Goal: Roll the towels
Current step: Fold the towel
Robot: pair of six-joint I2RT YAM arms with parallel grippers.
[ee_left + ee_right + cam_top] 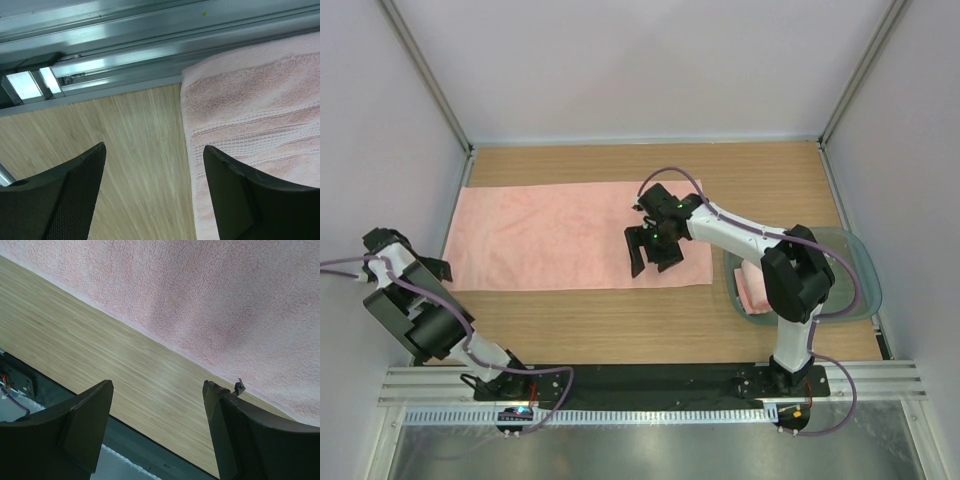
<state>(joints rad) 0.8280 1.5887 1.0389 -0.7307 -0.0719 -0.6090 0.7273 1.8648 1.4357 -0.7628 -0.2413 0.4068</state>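
Both grippers gape wide and empty. The left gripper [155, 150] straddles the long towel's [570, 235] short left edge, and the right gripper [157, 386] hovers over its near edge. Best to pinch the short edge squarely, then roll evenly and tightly. A second towel [752, 290] lies in the tray [865, 275]. Wood table [620, 325], white walls [640, 60].
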